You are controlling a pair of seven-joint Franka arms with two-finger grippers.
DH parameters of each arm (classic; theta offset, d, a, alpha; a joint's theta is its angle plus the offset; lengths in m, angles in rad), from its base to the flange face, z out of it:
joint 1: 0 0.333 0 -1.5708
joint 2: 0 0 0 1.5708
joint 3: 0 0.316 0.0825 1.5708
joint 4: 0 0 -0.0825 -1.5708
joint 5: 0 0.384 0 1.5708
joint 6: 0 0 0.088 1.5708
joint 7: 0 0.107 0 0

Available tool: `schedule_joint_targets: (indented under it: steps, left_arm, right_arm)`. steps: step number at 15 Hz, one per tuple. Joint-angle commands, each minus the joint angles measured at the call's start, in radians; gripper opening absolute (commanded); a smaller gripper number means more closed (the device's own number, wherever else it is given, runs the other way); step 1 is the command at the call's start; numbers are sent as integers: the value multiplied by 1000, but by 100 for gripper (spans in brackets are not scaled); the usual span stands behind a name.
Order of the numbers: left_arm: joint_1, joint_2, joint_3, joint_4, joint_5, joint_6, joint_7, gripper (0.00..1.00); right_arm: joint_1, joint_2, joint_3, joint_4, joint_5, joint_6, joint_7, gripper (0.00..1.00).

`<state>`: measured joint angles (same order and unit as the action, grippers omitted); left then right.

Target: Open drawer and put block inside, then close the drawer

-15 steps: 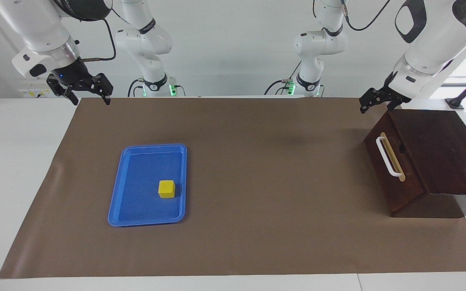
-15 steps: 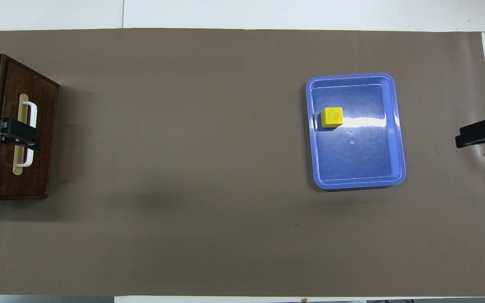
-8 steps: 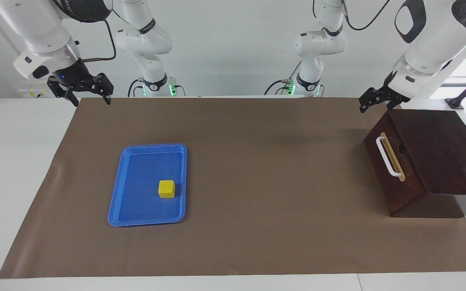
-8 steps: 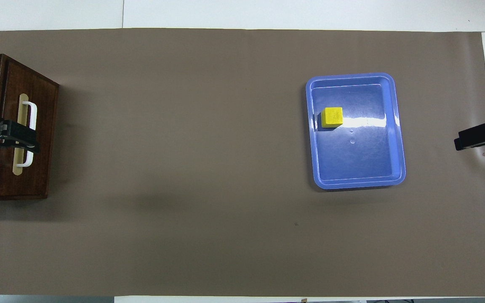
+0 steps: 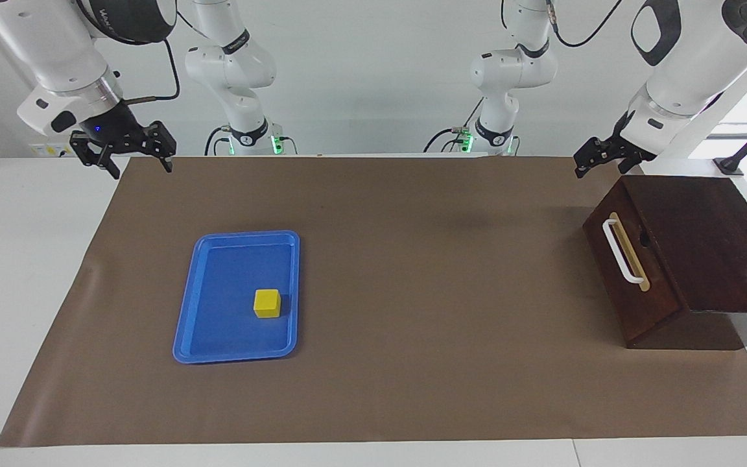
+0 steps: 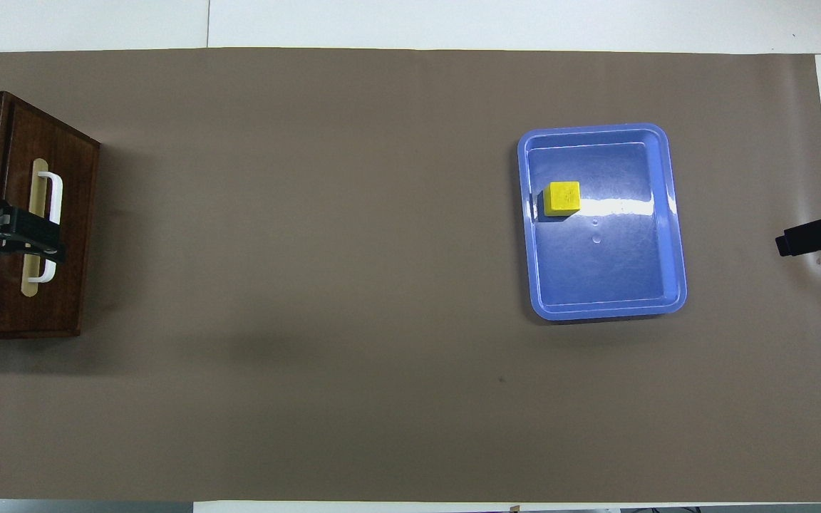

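My left hand (image 5: 597, 157) hangs open above the shut drawer (image 5: 629, 266); my right hand (image 5: 133, 154) waits open over the counter's edge, yellow block (image 5: 267, 303) in the blue tray (image 5: 218, 337)

Robotics lab: several robot arms (image 5: 237, 71) ring one table (image 5: 23, 259).

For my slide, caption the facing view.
Yellow block in blue tray; wooden drawer closed; both claws raised.

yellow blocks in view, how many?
1. The block sits in the blue tray, at the right arm's end of the table. The drawer is shut, so anything inside it would be hidden.
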<state>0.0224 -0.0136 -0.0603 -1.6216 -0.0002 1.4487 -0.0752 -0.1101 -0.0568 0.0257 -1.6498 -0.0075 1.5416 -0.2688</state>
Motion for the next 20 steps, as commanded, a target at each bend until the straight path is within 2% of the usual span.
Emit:
schedule_joint_targets:
  steps: [1, 9, 20]
  left_arm:
    - [4, -28, -3, -30, -12, 9, -8, 100]
    - [11, -28, -3, -29, -12, 7, -11, 100]
    - [13, -45, -3, -32, -11, 4, -11, 100]
  right_arm:
    - [-26, -28, 11, -35, -5, 25, -79, 100]
    - [-30, -32, 11, -54, -5, 52, -179, 100]
    - [-31, -34, 10, -53, -5, 54, -179, 100]
